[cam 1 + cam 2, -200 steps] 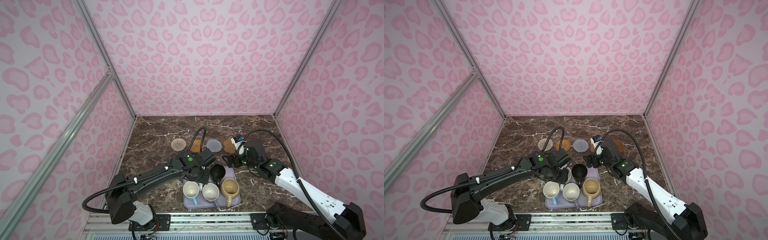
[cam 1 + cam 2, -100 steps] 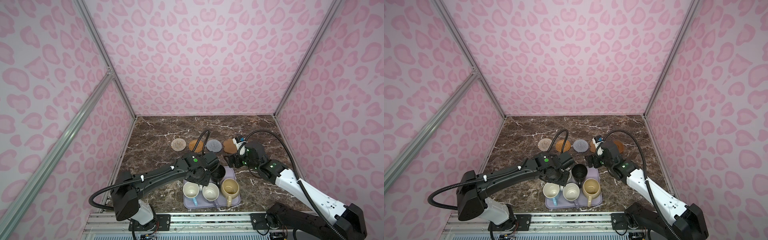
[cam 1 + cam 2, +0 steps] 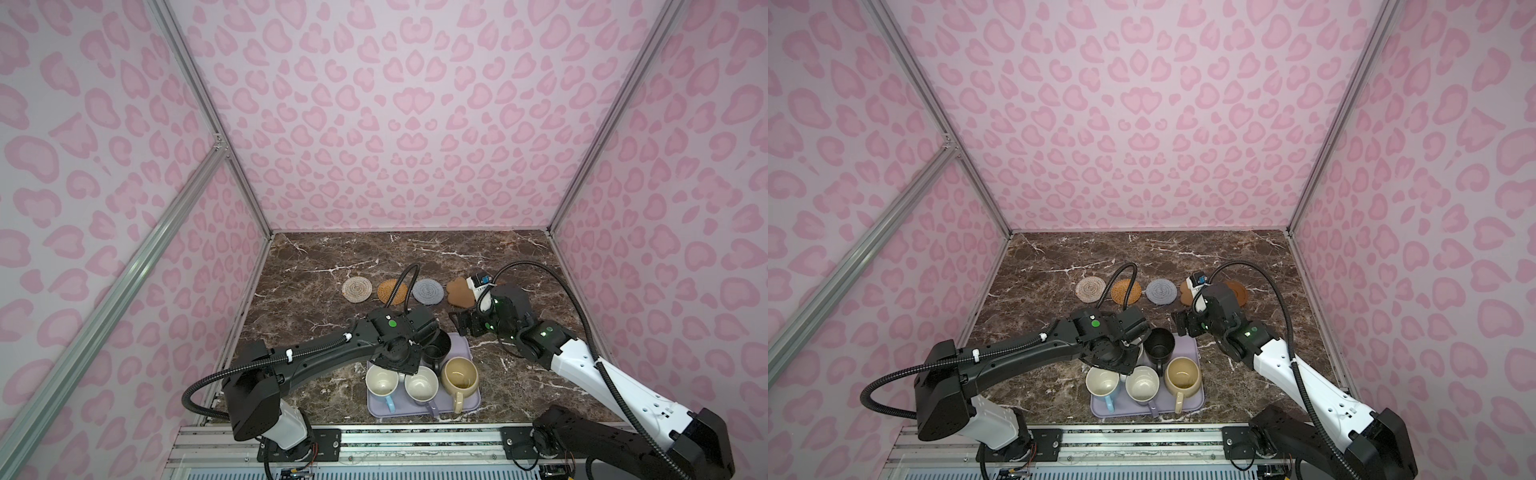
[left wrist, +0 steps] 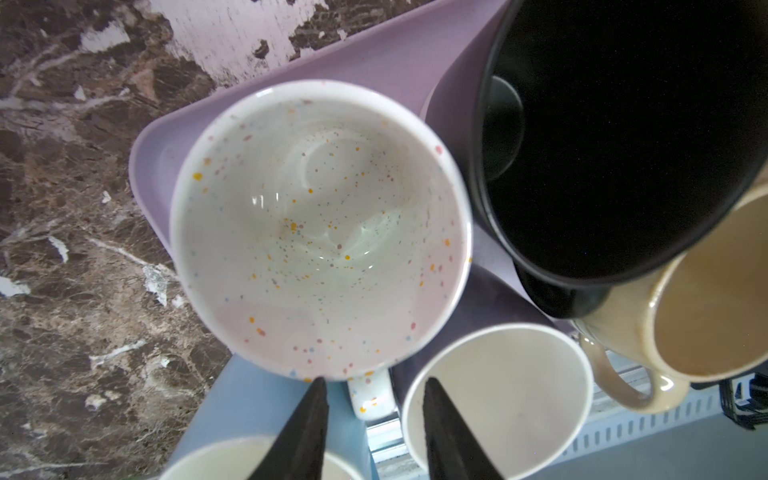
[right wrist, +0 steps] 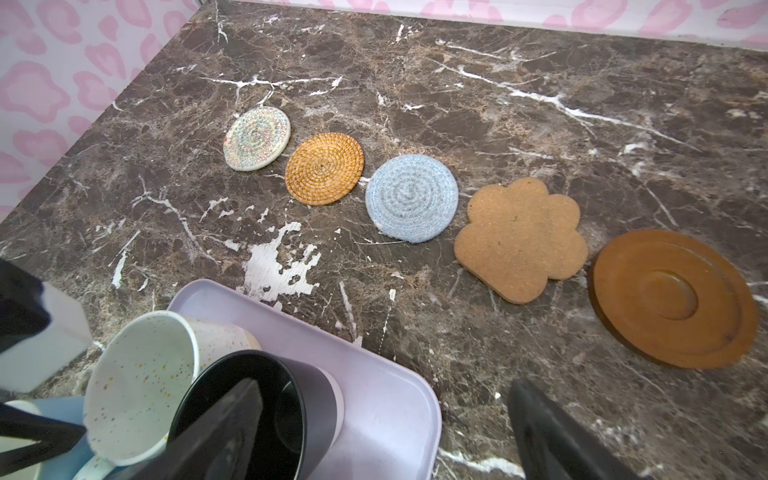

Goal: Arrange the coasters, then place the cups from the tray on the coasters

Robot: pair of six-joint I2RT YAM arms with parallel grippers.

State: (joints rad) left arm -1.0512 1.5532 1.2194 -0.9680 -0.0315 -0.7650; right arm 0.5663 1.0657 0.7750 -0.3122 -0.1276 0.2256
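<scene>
Boxing in the brown marble surface [image 3: 316, 257], pink-patterned walls [image 3: 395, 124] on three sides; left fingers [image 4: 313, 411] narrowly apart astride handle of white mug [image 4: 320, 224]; right fingers [image 5: 540, 419] spread wide, empty.

**A robot lab cell, not a kitchen**

Pink walls [image 3: 407, 124] printed with heart-like blotches close in a marble-patterned tabletop [image 3: 415, 257] on 3 sides, joined at the corners by bare aluminium framing [image 3: 198, 85]. A left arm [image 3: 316, 357] and a right arm [image 3: 582, 361], both trailing looped cables, stand on a metal rail [image 3: 415, 436] along the open front edge. The crockery is set out in a staged test booth.
</scene>
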